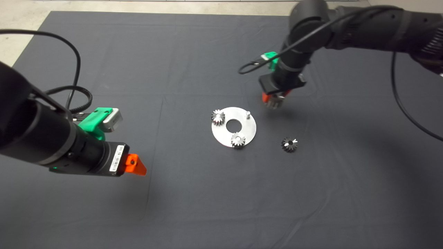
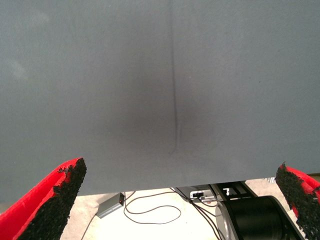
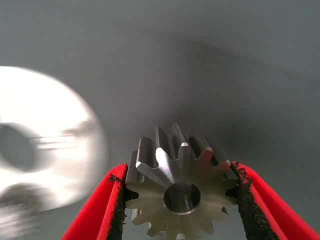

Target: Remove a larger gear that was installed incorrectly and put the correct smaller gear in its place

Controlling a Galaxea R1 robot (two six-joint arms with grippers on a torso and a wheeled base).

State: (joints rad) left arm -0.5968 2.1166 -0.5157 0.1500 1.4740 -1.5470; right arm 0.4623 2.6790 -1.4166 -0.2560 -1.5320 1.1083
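The dark mat (image 1: 104,52) carries the round steel plate (image 1: 250,130), my landmark. My left gripper (image 2: 175,210) waits well left of the plate, fingers spread wide. My right gripper (image 3: 181,200) hangs just beyond the plate's far right edge, clamping the larger gear (image 3: 177,185). Two small gears (image 1: 218,117) (image 1: 238,140) sit on the plate; its third peg (image 1: 247,114) stands bare. The smaller gear (image 1: 289,144) lies on the mat near the plate's right.

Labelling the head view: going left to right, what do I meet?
Left green tool with red fingers → round silver plate → large steel gear gripped in the right tool → small dark-grey gear on the mat.
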